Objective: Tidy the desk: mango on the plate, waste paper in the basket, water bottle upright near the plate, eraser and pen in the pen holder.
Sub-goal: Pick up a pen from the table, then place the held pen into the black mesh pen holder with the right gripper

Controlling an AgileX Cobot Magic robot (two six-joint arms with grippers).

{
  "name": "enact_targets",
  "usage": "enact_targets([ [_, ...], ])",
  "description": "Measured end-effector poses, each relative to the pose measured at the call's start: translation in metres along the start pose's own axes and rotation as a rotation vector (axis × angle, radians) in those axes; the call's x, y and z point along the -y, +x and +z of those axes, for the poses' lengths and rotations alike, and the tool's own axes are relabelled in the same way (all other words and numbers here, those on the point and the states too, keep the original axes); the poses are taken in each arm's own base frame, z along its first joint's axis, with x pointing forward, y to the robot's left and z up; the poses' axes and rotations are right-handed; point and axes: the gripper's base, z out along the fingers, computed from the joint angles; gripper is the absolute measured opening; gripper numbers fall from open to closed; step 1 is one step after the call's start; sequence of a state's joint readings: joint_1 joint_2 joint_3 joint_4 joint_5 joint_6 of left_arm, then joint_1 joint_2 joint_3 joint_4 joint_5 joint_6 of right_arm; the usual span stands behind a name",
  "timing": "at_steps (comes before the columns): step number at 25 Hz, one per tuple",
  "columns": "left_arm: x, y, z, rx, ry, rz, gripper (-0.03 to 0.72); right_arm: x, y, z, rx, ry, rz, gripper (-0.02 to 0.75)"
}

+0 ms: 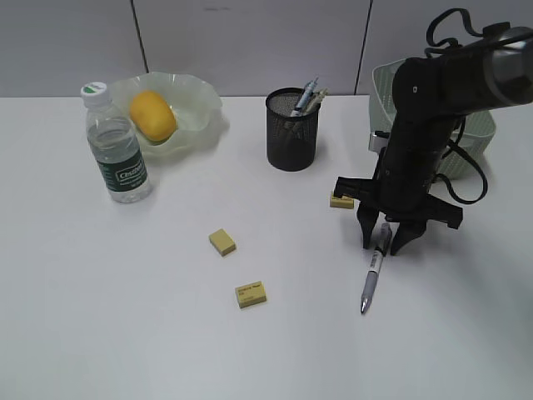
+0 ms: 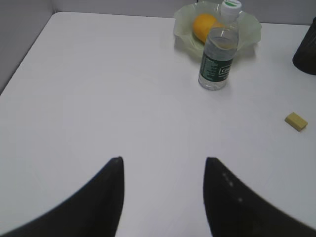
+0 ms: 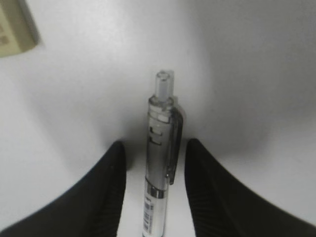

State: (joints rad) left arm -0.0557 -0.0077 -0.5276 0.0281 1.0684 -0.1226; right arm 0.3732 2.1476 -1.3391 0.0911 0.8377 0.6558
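A clear grey pen (image 1: pixel 372 279) lies on the white desk (image 1: pixel 100 317). My right gripper (image 1: pixel 383 243) points down over its upper end. In the right wrist view the pen (image 3: pixel 160 148) runs between the two fingers of the right gripper (image 3: pixel 155 143), which stands open with a thin gap on each side. Three yellow erasers lie loose: one (image 1: pixel 341 200) beside the right gripper, two (image 1: pixel 222 242) (image 1: pixel 251 293) mid-desk. The mango (image 1: pixel 152 115) rests in the plate (image 1: pixel 200 96). The water bottle (image 1: pixel 117 146) stands upright beside it. The pen holder (image 1: pixel 292 129) holds some pens. My left gripper (image 2: pixel 164 160) is open and empty. No waste paper shows.
The basket (image 1: pixel 470 125) stands at the back right, partly hidden behind the right arm. The left wrist view shows bare desk ahead, with the water bottle (image 2: pixel 217 59), the plate (image 2: pixel 252 29) and one eraser (image 2: pixel 296 121) farther off.
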Motion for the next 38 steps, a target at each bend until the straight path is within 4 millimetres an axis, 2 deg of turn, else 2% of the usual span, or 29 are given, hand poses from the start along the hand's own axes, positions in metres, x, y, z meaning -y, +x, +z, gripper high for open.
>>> enact_targets([
  [6,0.000,0.000,0.000,0.000,0.000,0.000,0.393,0.000,0.000,0.000,0.003,-0.002,-0.020,0.162],
  [7,0.000,0.000,0.000,0.000,0.000,0.000,0.393,-0.001,-0.001,0.000,0.005,-0.003,-0.032,0.153],
  [19,0.000,0.000,0.000,0.000,0.000,0.000,0.377,-0.004,-0.001,0.000,0.017,-0.038,-0.332,0.153],
  [26,0.000,0.000,0.000,0.000,0.000,0.000,0.376,-0.004,0.001,-0.002,-0.021,-0.027,-0.393,0.153],
  [38,0.000,0.000,0.000,0.000,0.000,0.000,0.364,-0.017,-0.006,-0.041,-0.129,-0.004,-0.451,0.153],
])
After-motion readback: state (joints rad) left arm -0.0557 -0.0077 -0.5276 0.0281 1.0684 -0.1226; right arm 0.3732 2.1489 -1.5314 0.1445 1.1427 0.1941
